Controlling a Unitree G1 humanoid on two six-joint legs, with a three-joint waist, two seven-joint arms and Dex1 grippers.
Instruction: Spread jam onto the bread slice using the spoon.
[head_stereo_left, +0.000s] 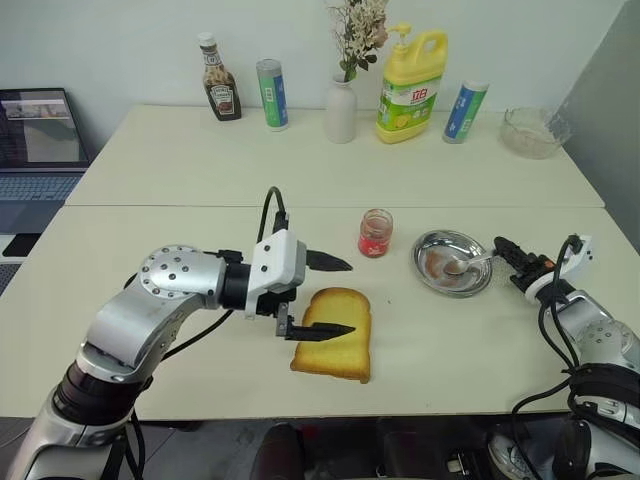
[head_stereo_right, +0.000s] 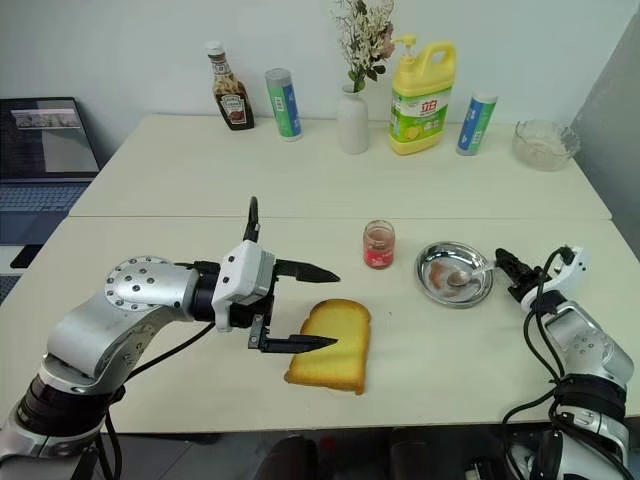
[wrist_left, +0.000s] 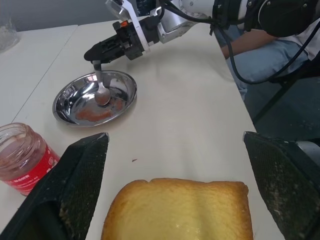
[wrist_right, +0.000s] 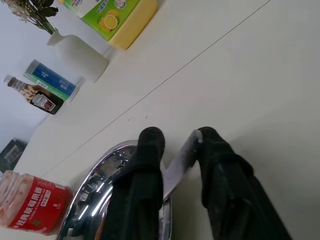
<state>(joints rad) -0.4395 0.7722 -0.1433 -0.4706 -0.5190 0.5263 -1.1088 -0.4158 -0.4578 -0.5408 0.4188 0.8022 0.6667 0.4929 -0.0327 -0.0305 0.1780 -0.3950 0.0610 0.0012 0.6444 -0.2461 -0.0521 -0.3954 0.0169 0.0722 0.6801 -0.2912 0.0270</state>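
Observation:
The bread slice (head_stereo_left: 340, 338), golden with a brown crust, lies flat near the table's front edge. My left gripper (head_stereo_left: 350, 297) is open just above its left half, one finger over the toast and the other behind it. The jam jar (head_stereo_left: 375, 233), lid off, stands behind the bread. Right of it is a round steel dish (head_stereo_left: 430, 245) smeared with jam, and the spoon (head_stereo_left: 465, 265) rests with its bowl in the dish. My right gripper (wrist_right: 181, 137) is at the dish's right rim, shut on the spoon's handle (wrist_right: 182, 155).
Along the far edge stand a ketchup bottle (head_stereo_left: 218, 92), two canisters (head_stereo_left: 271, 94), a white vase (head_stereo_left: 340, 110), a yellow detergent bottle (head_stereo_left: 412, 85) and a glass bowl (head_stereo_left: 532, 132). A laptop (head_stereo_left: 40, 140) sits far left. A person (wrist_left: 260, 45) sits beyond the right arm.

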